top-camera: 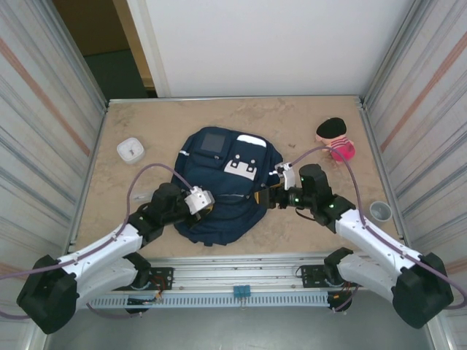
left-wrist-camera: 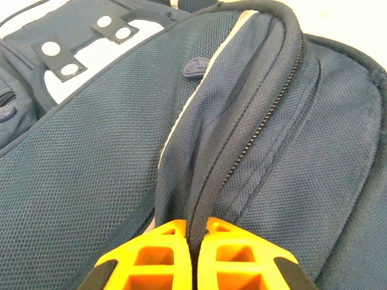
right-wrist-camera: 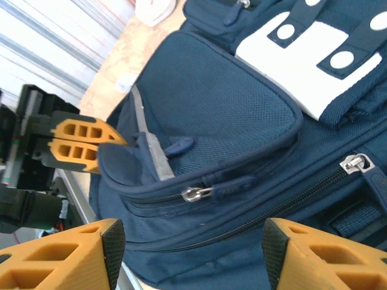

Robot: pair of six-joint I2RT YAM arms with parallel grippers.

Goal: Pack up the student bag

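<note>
Student bag lies flat in the middle of the table between your two arms, its white patch facing up; your left gripper is pinched fully together on a raised fold of the bag's navy mesh, right beside the zip teeth; your right gripper stands with its jaws well apart over the bag's side, a silver zip pull beyond the gap, and it grips nothing; a white square box sits left of the bag, a pink item to its right, and a grey cup near the table's right edge.
</note>
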